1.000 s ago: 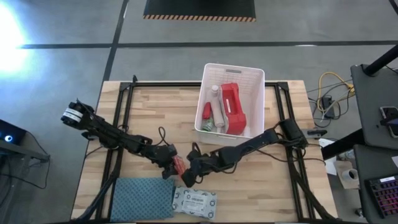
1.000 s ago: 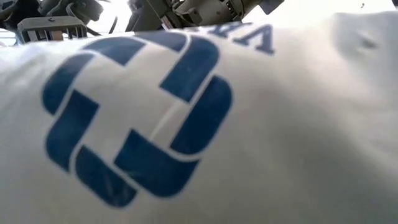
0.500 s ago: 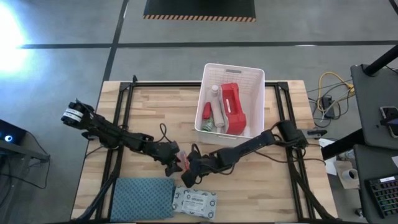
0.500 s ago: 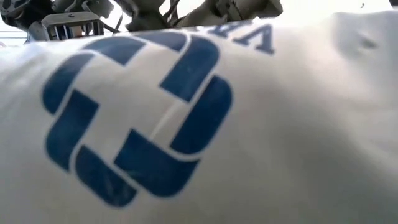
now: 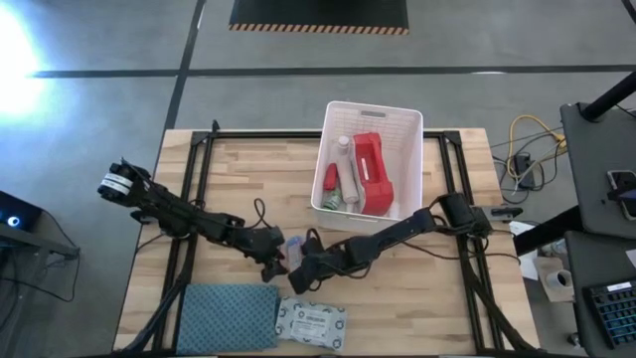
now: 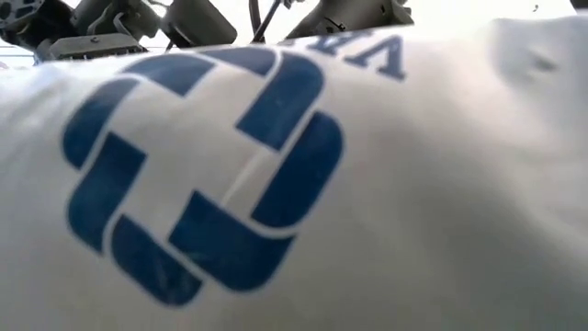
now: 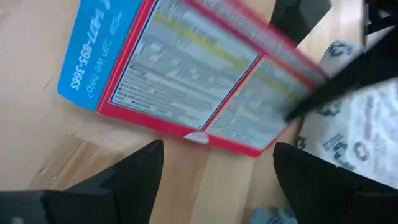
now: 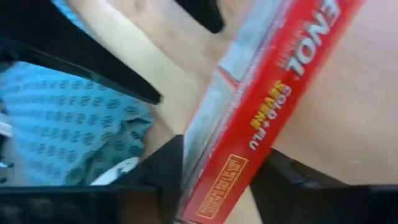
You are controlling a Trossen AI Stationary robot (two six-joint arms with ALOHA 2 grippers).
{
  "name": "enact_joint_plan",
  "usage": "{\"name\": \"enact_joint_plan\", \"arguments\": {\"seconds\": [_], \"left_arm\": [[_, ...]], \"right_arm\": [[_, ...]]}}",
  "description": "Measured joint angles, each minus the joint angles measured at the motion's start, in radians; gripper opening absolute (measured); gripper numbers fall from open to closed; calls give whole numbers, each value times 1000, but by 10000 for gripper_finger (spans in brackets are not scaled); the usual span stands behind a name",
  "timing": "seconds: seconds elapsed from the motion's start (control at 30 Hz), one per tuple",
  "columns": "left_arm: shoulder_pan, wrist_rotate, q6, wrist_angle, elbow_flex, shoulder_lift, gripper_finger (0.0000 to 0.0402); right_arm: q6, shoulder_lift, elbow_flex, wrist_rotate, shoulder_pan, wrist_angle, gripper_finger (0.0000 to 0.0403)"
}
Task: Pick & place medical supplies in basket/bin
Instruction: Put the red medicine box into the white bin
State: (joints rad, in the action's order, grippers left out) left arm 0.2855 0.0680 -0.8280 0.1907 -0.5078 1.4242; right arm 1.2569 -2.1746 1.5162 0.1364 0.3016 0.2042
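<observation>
Here, the right gripper (image 5: 295, 270) pinches a flat red cardboard medicine box (image 8: 261, 106) by its edges.
Its fingers (image 8: 163, 165) clamp the box just off the wooden table (image 5: 248, 179), well short of the white slotted plastic bin (image 5: 407, 124); the left gripper (image 7: 214, 163) beside it is open right at the box, holding nothing; the bin already holds a red pouch (image 5: 373, 169) and bottles; a white wipes packet (image 5: 311, 321) and blue-grey cloth (image 5: 227, 316) lie farthest from the bin.

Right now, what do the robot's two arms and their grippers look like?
Both arms are slim, dark and jointed, with black cables looping along them. The left arm carries a white-and-black band near its base. The left gripper and right gripper have dark wedge-shaped fingers.
</observation>
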Motion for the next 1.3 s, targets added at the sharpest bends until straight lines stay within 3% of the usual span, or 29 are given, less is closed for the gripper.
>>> {"name": "enact_joint_plan", "arguments": {"seconds": [0.1, 0.23, 0.4, 0.53, 0.67, 0.77, 0.83, 0.93, 1.03, 1.13, 1.3], "left_arm": [[11, 0, 0, -48, 3, -15, 281], [35, 0, 6, -230, 8, -88, 281], [69, -59, -17, -447, 29, -266, 281], [74, -140, -82, -523, 64, -427, 281], [74, -228, -165, -524, 124, -568, 281], [74, -266, -216, -526, 162, -640, 281], [74, -283, -233, -526, 179, -670, 281], [74, -289, -232, -524, 186, -686, 281], [74, -311, -230, -520, 186, -678, 281], [74, -314, -222, -509, 187, -669, 281], [74, -322, -218, -498, 185, -657, 281]], "right_arm": [[-3, 0, 0, 31, 1, 27, 91], [-28, 11, 1, 63, 1, 25, 24], [-113, 64, 20, 129, 1, 29, 27], [-250, 145, 80, 196, -18, 27, 28], [-423, 260, 149, 364, -49, 51, 28], [-458, 354, 203, 575, -78, 230, 28], [-405, 399, 236, 632, -116, 418, 28], [-237, 441, 265, 595, -186, 694, 28], [-132, 452, 278, 470, -252, 901, 31], [-137, 441, 263, 322, -290, 916, 54], [-139, 423, 263, 309, -293, 891, 140]]}}
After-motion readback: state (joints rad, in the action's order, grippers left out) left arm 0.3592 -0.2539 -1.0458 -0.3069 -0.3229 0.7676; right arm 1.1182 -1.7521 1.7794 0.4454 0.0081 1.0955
